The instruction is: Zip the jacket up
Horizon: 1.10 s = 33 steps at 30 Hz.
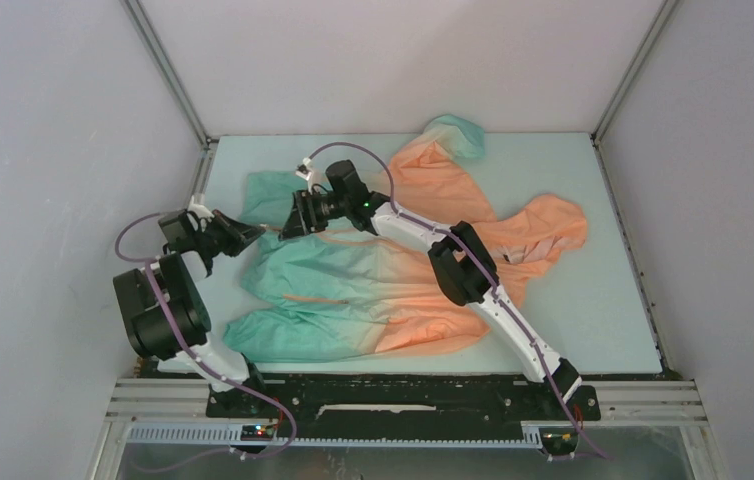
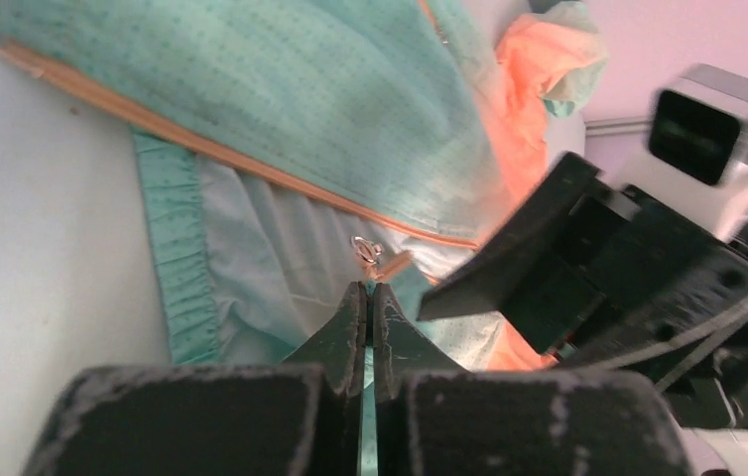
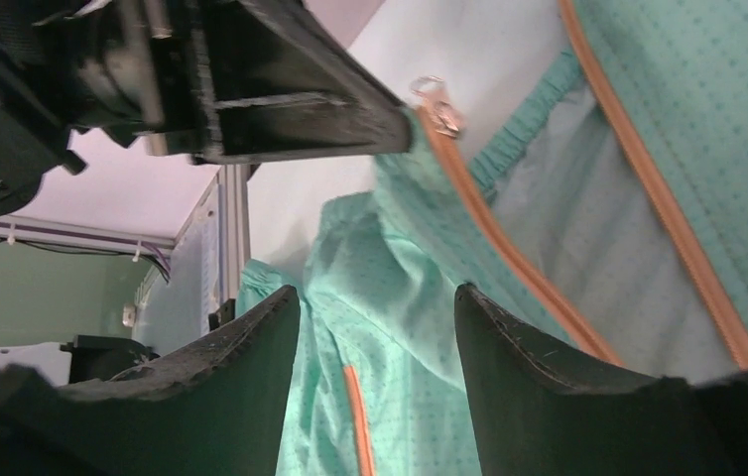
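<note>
On a pale blue table (image 1: 593, 300) between white walls, the jacket (image 1: 393, 290) lies spread, teal hem leftward, the left gripper (image 2: 368, 293) pinched on its hem beside the zip pull (image 2: 365, 248), while the right gripper (image 3: 375, 297) hovers close above, jaws spread wide.

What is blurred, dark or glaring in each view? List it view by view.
Top external: even, soft light, no glare, the jacket sharp. Left wrist: the shut left pincer sits too close and soft, the right arm is smeared, the weave crisp. Right wrist: the open right pincer is dark and defocused; the zipper pull is clear.
</note>
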Available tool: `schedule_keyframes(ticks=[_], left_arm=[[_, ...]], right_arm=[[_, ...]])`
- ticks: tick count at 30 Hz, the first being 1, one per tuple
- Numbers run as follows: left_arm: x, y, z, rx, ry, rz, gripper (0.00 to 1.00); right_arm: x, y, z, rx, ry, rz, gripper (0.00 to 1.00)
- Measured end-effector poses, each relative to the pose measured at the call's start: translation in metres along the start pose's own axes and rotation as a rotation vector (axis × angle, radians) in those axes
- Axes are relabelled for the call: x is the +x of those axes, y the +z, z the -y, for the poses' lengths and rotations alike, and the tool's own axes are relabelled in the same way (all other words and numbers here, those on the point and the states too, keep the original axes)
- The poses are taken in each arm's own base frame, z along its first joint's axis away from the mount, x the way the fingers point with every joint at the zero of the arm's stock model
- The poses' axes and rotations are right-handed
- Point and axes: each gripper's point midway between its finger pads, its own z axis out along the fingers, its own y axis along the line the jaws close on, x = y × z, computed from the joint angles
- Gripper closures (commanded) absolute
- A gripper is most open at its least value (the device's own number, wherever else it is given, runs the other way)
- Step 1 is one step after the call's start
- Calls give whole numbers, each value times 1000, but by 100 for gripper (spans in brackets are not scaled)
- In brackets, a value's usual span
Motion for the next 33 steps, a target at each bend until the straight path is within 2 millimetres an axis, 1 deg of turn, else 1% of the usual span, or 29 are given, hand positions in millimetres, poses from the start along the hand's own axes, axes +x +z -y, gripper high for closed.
schedule_keyframes(ticks=[6,10,14,18,23,27,33], left_arm=[[-1,-10,23,91,97,46,100],[1,-12,38,163,132,57,100],[8,-11,51,224,159,36,100],[13,-10,58,251,175,18,100],[15,-12,65,264,190,13,100],[19,-12,69,281,194,-6,100],[23,-13,77,318,207,-20,100]], right_arm=[[12,-7,25,31,34,-9,37],[7,-13,31,35,26,1,37],[3,-18,33,26,13,5,37],[0,-22,34,16,0,13,36],[4,-25,28,-2,-10,12,36],[-2,-25,15,-64,-42,33,37],[-11,-26,-5,-150,-51,61,46]])
